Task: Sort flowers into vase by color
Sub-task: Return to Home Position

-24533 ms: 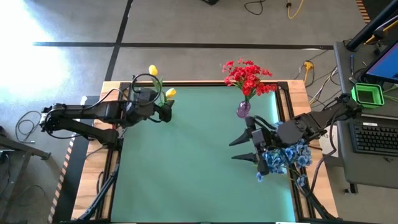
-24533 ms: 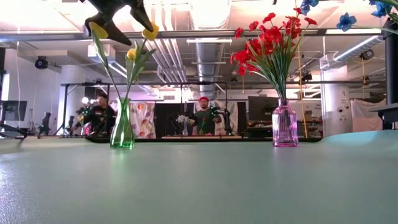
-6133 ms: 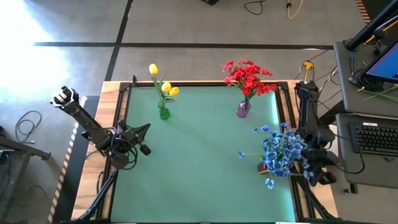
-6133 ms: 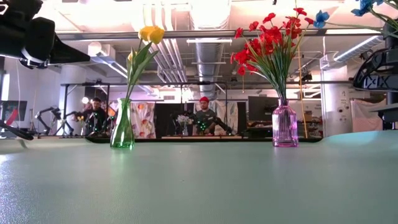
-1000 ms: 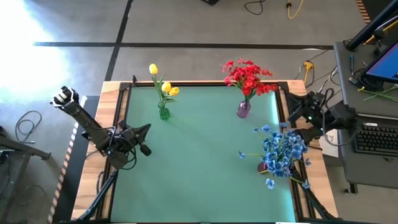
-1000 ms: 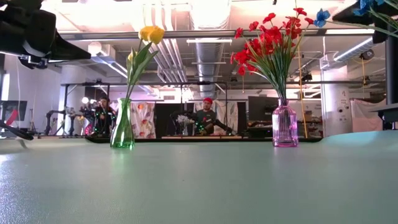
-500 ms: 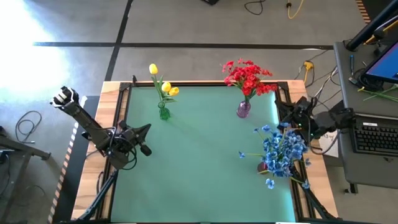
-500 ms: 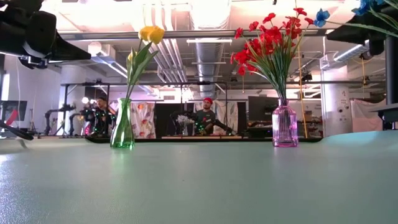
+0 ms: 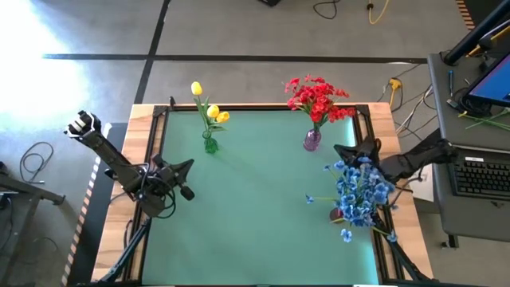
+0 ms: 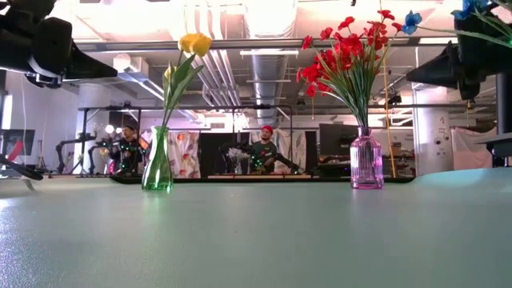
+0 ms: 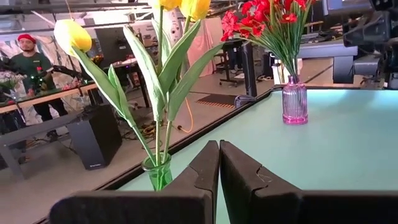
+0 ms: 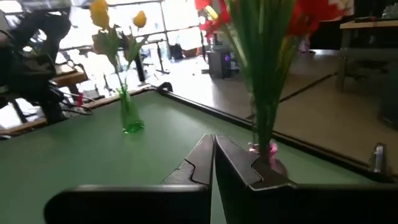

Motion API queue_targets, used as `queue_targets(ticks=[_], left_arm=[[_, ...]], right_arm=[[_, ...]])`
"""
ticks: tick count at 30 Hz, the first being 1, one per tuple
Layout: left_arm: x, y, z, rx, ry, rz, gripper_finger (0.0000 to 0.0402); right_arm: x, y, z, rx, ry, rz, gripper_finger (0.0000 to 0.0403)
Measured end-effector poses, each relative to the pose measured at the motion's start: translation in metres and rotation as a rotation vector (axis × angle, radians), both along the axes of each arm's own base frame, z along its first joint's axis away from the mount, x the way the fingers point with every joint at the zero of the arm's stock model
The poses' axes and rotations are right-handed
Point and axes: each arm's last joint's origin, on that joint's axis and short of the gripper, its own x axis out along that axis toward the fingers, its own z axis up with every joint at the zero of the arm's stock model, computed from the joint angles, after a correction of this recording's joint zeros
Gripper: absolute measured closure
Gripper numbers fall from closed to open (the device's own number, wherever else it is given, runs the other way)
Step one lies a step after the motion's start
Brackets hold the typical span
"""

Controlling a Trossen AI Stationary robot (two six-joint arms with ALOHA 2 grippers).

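Your right claw (image 9: 341, 150) has its fingers pressed together in its wrist view, with nothing between them. It hangs over the table (image 9: 255, 231) at about 2 o'clock, tip pointing in toward the middle, just on the 12 o'clock side of the blue flowers (image 9: 360, 195); I can't tell from overhead whether it touches them. Your left claw (image 9: 186, 165) is likewise closed tight and empty, at the 9 to 10 o'clock edge, its arm angled back off the table's left side. Three bunches stand upright, one colour per vase. The yellow tulips (image 9: 212, 114) are in the green vase (image 9: 209, 145) at 11 o'clock, near the far edge. The red flowers (image 9: 317, 97) are in the purple vase (image 9: 311, 140) at 1 o'clock, also near the far edge and well apart from the tulips. The blue flowers sit at 3 o'clock by the right edge, their vase mostly hidden under the blossoms. In the low view, two people (image 10: 128, 148) are in the room behind the table.
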Motion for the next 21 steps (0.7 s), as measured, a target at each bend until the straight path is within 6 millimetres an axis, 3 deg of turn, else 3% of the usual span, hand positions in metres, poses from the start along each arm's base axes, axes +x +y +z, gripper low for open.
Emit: queue_targets(ticks=[13, 17, 21], left_arm=[[0.003, -0.001, 0.001, -0.153, -0.117, -0.023, 0.0402], [0.013, -0.003, 0.0, -0.261, -0.063, -0.141, 0.0402], [0.032, -0.003, 0.009, -0.247, -0.025, -0.242, 0.0402]], right_arm=[[0.01, 0.005, -0.007, 0.013, -0.103, 0.126, 0.0394], [0.015, 0.003, -0.012, 0.009, -0.128, 0.126, 0.0394], [0.019, -0.001, -0.011, -0.011, -0.141, 0.124, 0.0394]])
